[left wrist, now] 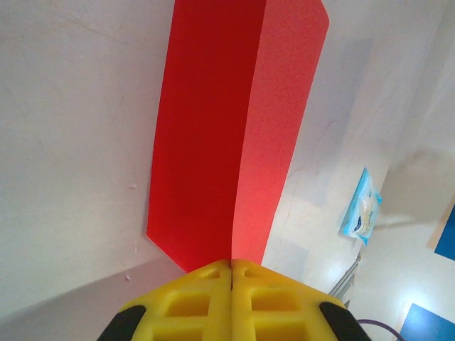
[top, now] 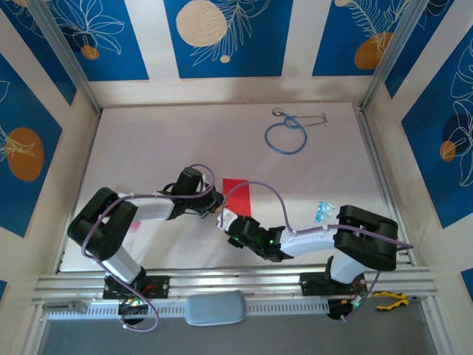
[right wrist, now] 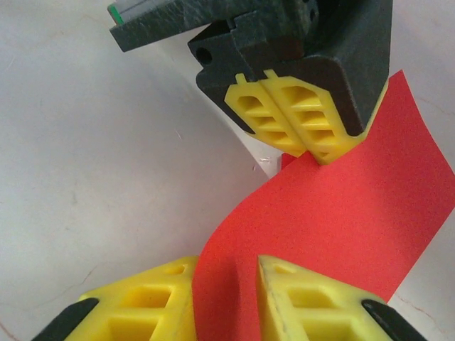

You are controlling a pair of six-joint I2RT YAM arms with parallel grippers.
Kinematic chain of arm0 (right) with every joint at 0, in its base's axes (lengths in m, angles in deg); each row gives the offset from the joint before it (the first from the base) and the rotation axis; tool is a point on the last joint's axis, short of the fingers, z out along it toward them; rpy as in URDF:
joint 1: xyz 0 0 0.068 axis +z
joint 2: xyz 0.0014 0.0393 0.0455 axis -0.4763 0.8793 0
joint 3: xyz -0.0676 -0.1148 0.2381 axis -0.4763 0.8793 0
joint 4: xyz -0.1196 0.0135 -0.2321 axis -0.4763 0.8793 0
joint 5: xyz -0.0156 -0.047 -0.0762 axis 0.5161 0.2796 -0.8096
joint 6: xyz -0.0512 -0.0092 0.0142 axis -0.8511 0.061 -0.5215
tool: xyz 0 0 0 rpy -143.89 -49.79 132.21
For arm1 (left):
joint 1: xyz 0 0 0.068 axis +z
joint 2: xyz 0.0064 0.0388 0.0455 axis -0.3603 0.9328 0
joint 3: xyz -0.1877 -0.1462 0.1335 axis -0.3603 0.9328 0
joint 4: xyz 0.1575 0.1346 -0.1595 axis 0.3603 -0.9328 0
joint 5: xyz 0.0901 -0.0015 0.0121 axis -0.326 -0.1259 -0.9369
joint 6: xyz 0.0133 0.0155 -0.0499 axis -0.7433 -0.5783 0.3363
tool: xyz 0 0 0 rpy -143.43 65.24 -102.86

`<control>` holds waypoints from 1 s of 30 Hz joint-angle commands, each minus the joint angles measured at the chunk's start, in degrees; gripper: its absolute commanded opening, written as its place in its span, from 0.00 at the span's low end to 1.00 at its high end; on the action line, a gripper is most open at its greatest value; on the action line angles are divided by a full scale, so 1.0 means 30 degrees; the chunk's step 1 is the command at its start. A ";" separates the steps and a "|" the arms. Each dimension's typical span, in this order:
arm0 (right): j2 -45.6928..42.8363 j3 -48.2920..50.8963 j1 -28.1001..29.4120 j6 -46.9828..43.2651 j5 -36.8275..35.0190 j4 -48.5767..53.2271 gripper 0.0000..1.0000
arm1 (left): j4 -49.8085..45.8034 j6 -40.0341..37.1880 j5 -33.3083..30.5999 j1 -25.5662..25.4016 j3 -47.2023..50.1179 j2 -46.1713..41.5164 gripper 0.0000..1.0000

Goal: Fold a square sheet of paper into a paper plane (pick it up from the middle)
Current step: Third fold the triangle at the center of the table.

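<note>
The left claw (left wrist: 232,264) pinches one end of the red square sheet of paper (left wrist: 213,135), which bends up from the table (left wrist: 71,128). The right claw (right wrist: 227,270) is spread a bit around it. It should squeeze softly so the paper stays smooth.

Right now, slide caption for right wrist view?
Left gripper pinches the thin bright red paper sheet; right gripper, jaws apart, straddles it.

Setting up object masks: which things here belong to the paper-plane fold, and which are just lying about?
Job: red paper sheet, left gripper shut on its edge, right gripper open around it.
Lying about: blue stethoscope, blue-white packet, yellow pliers.
</note>
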 commanded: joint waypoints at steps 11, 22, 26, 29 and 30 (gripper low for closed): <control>-0.0408 0.0173 0.0139 0.0318 -0.0750 -0.0419 0.21 | -0.0196 0.0074 -0.0237 0.0173 -0.0450 -0.0108 0.00; -0.0587 0.0255 0.0049 0.0486 -0.0415 -0.0166 0.03 | -0.0676 -0.0048 -0.0639 0.0177 -0.0391 -0.0373 0.01; -0.0786 0.0295 -0.0029 0.0609 -0.0059 -0.0057 0.00 | -0.1162 -0.0312 -0.0789 0.0217 -0.0479 -0.0542 0.08; -0.1116 0.0451 -0.0173 0.0668 0.0782 -0.0057 0.00 | -0.2042 -0.0734 -0.1178 0.0310 -0.0592 -0.0989 0.26; -0.1231 0.0520 -0.0256 0.0739 0.1280 -0.0057 0.00 | -0.2531 -0.0914 -0.1404 0.0374 -0.0680 -0.1227 0.30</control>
